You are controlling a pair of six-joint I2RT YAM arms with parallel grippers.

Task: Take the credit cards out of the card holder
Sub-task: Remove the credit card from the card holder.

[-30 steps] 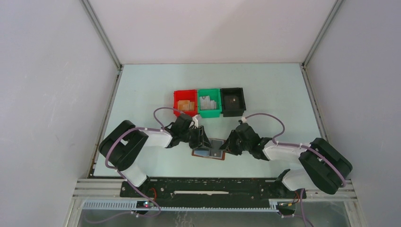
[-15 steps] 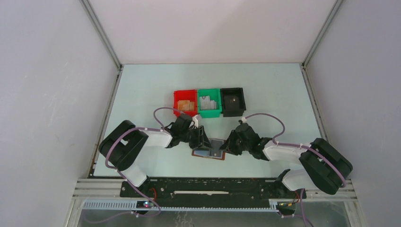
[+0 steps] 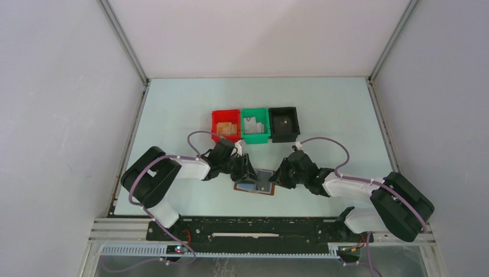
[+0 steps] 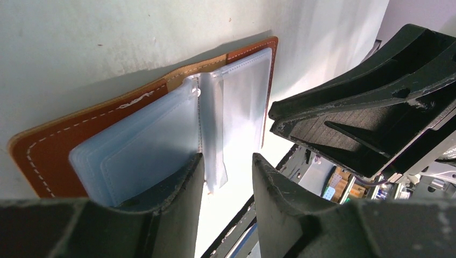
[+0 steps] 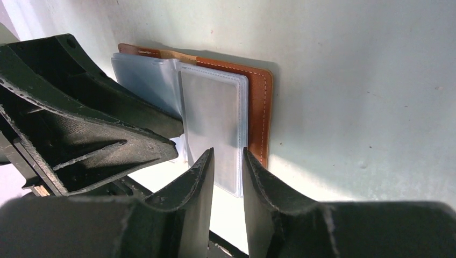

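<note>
The card holder (image 3: 255, 185) lies open on the table, brown leather (image 4: 80, 131) with clear blue-grey sleeves (image 4: 145, 148). Its right panel looks dark from above, like a credit card (image 3: 264, 180) in a sleeve; in the right wrist view that sleeve (image 5: 212, 115) is grey. My left gripper (image 3: 248, 172) hovers at the holder's left part, open, and a loose middle sleeve leaf (image 4: 213, 134) hangs beside one finger (image 4: 177, 204) without being clamped. My right gripper (image 3: 279, 178) stands at the right edge, jaws narrowly open (image 5: 227, 164), the sleeve's corner showing in the gap.
Red bin (image 3: 225, 126), green bin (image 3: 255, 125) and black bin (image 3: 284, 124) stand in a row behind the holder. The two gripper heads are close together over the holder. The table's front rail (image 3: 259, 228) runs just below.
The right arm's elbow has drifted slightly to the right. The grippers and the card holder have not visibly moved.
</note>
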